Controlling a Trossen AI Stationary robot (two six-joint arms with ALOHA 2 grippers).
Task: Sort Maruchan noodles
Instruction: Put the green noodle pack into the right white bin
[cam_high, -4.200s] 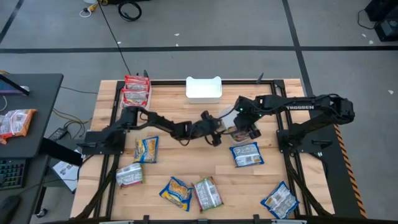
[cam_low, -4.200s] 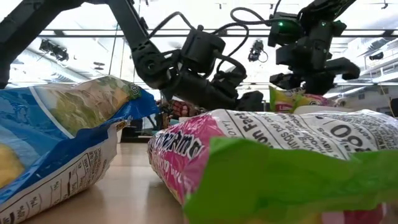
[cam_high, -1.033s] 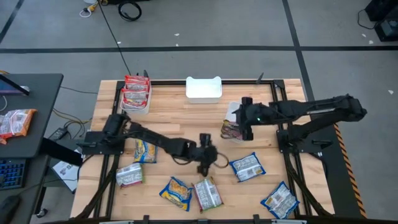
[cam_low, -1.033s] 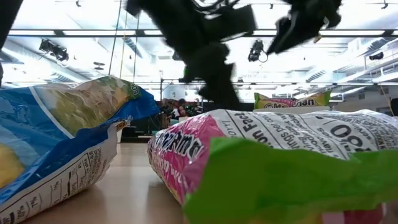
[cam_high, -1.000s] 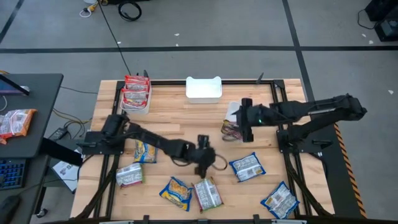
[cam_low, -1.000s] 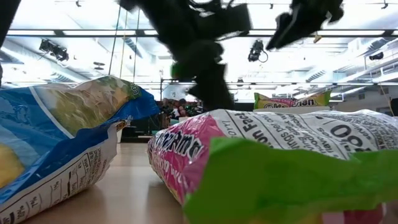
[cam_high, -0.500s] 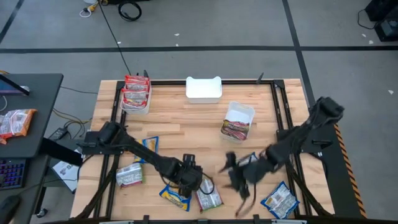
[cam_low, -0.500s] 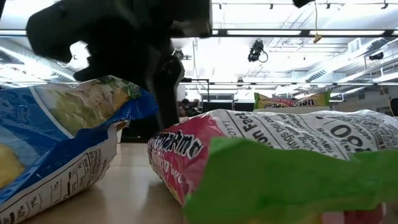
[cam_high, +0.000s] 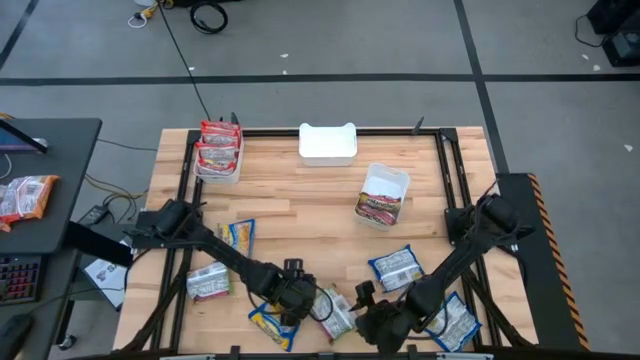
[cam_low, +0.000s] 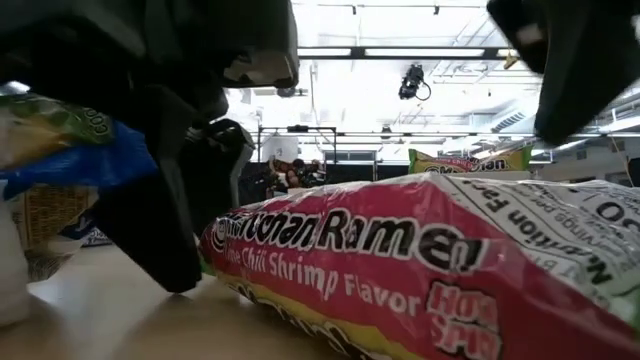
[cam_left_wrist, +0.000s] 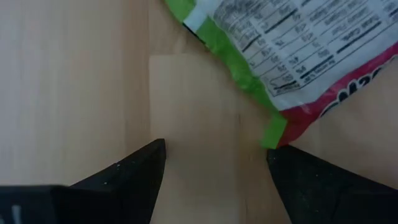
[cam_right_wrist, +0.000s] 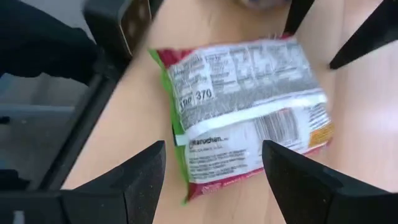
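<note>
Near the table's front edge, your left gripper (cam_high: 300, 297) and right gripper (cam_high: 372, 318) both stand wide open, holding nothing, on either side of a silvery-green-red packet (cam_high: 335, 312) lying flat on the wood. Other packets lie around; one sits in the angled bin (cam_high: 396, 180).

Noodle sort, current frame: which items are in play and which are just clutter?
In play:
- green-and-red crinkly ramen packet, between both open grippers: left gripper, right gripper
- blue-yellow packets loose on the table
- red-orange packets in the far-left bin
- white plastic bin holding a green-red packet
- empty white bin

Clutter:
- packet on the dark side desk
- floor cables
</note>
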